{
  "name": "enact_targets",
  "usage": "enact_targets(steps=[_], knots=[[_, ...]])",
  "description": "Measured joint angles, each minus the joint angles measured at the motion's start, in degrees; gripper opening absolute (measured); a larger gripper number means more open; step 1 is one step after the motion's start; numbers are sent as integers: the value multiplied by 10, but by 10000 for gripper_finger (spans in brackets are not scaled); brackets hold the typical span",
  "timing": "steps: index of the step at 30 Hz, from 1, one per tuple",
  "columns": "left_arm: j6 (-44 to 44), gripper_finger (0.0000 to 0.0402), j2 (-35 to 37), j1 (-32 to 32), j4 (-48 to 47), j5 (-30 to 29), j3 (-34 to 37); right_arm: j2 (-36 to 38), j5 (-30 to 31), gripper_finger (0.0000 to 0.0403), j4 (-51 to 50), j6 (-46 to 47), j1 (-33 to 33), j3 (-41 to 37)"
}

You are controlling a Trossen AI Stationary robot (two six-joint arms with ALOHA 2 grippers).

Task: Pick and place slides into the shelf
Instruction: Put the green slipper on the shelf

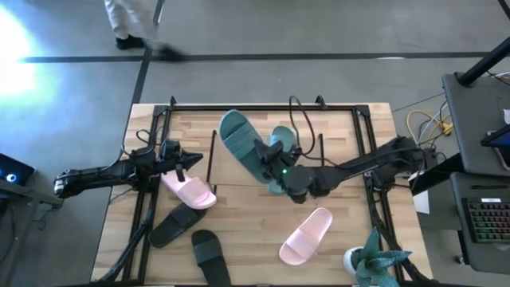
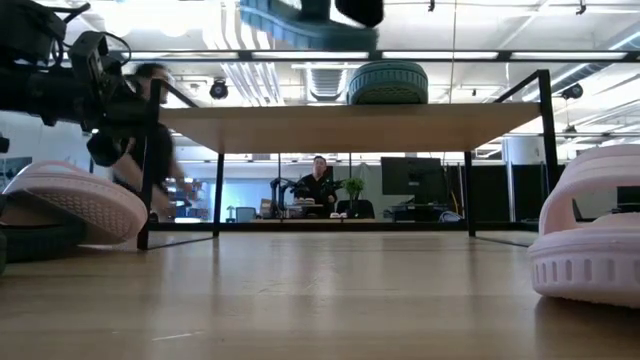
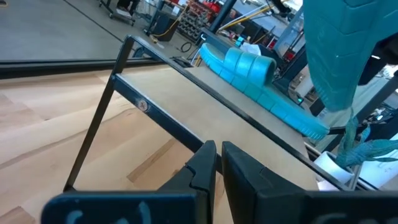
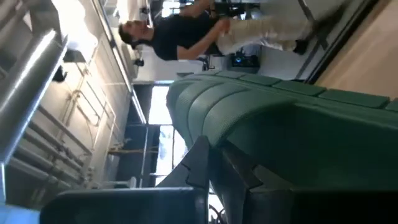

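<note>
Far left, over the counter's (image 1: 239, 251) edge: left gripper (image 1: 194, 159), fingers together on nothing, hovering well above a pale pink slide (image 1: 190, 191) and pointing toward the shelf (image 1: 213, 159). Below that, nearer the front edge, two black slides (image 1: 177, 226) lying apart, the second (image 1: 209, 251) close to the front rim.

Centre: the shelf's light board, framed by thin black rods, with one teal slide (image 1: 280, 137) already resting on top, toward its right half. Beside it, the second teal slide (image 1: 243, 146) held up off the board, clamped by the right gripper (image 1: 271, 163) — long axis running diagonally, far end toward the shelf's back left, near end at the gripper. In the right wrist view, fingers closed across the ribbed strap.

Key relation for the coming move, as a judgement: carried slide already above the shelf's left half, just left of its placed mate — so mostly a lowering, plus a twist to bring the long axis parallel with the mate. Open board to the left, bounded by the upright rod; tight on the right, where the mate sits. Risk of nudging that mate, or of catching the rod with the far end.

Right of centre, on open counter: second pink slide (image 1: 306, 236), well clear. Front right corner: a small potted plant (image 1: 374, 263).
</note>
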State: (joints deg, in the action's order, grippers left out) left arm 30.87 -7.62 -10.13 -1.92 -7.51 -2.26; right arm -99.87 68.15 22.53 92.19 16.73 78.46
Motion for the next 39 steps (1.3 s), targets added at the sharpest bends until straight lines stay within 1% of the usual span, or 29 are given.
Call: enact_targets(steps=[2,5,8,11,16,19,21,24,28,36,39], knots=[[0,12,-1,0,0,0,0,-25,28,12,51,1,2,4],[0,12,-1,0,0,0,0,-68,87,12,92,-43,3,36],[0,12,-1,0,0,0,0,-120,142,12,100,-23,5,94],[0,12,-1,0,0,0,0,-178,190,13,98,-31,5,164],[0,12,-1,0,0,0,0,-271,216,13,98,-36,4,291],[0,12,-1,0,0,0,0,-315,219,13,96,-42,0,349],[0,12,-1,0,0,0,0,-334,219,13,95,-63,-5,375],[0,12,-2,0,0,0,0,-342,219,13,94,-85,-9,386],[0,12,-2,0,0,0,0,-331,220,13,95,-105,-9,372],[0,12,-2,0,0,0,0,-325,219,13,95,-96,-9,353],[0,12,-2,0,0,0,0,-325,219,13,94,-107,-9,344]])
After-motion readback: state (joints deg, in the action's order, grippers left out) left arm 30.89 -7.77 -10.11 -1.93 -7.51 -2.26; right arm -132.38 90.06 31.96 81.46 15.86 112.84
